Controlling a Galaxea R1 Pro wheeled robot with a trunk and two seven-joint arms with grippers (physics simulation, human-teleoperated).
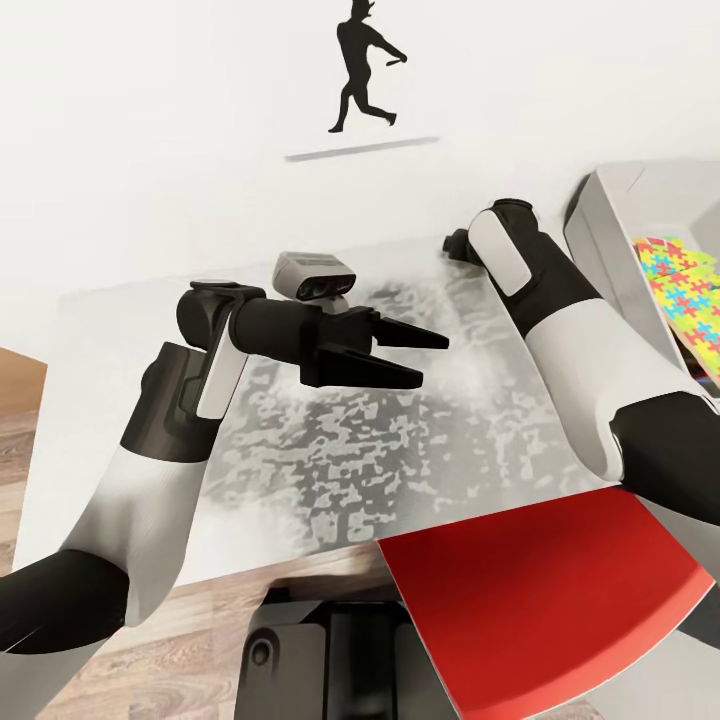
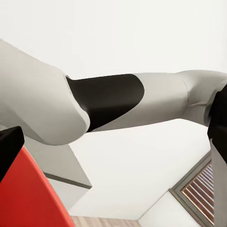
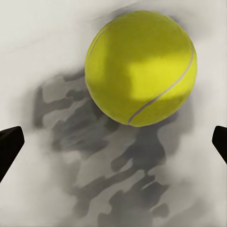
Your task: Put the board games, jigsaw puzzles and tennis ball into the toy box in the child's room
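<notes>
A: What does the left side show?
B: The left gripper (image 1: 415,358) hangs over the table's (image 1: 130,400) bare mottled middle, fingers spread, holding nothing.
A: And rightward?
B: A red board (image 1: 540,600) overlaps the table's near edge. The right arm (image 1: 560,320) reaches toward the far edge; its gripper (image 3: 113,142) is spread wide, the tennis ball (image 3: 141,67) on the tabletop just ahead.
A: Containers?
B: The toy box (image 1: 600,235) sits at the right end, a jigsaw puzzle (image 1: 690,300) inside.
</notes>
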